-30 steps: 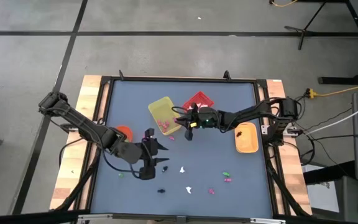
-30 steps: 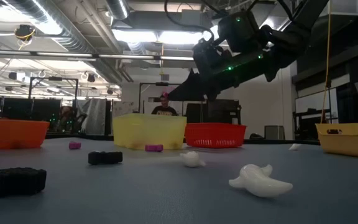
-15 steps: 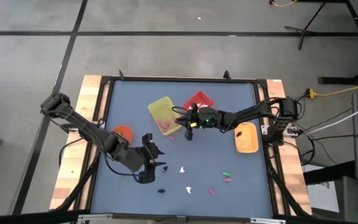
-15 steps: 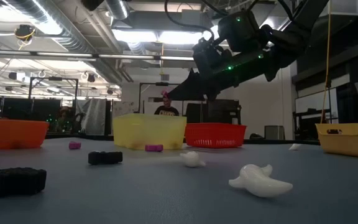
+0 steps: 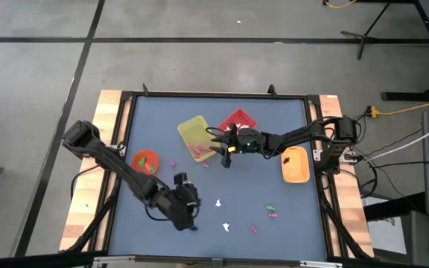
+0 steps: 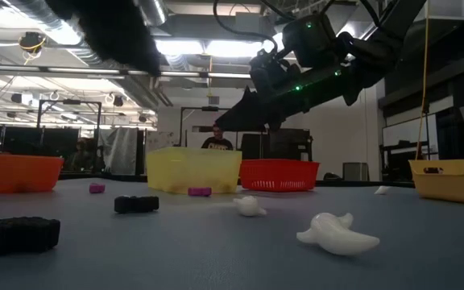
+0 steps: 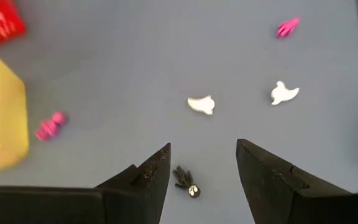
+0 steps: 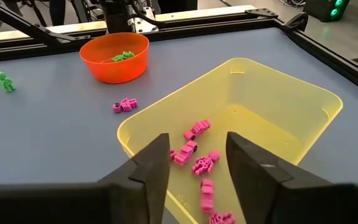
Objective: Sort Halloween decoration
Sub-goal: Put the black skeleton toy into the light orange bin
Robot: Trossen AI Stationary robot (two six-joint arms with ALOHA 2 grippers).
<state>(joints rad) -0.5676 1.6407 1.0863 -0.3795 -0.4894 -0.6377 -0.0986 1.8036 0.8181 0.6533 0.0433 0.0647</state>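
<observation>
The left tool (image 7: 197,171) has swung nearer, open over a flat-lying black trinket (image 7: 186,182); right tool (image 8: 194,163) open.

Left pincer (image 7: 201,171), right pincer (image 8: 194,162): parted

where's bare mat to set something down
The far strip of mat behind the yellow bin and red bin is bare. The near half is crowded: the left tool hovers among scattered trinkets. The right tool hangs over the yellow bin.
</observation>
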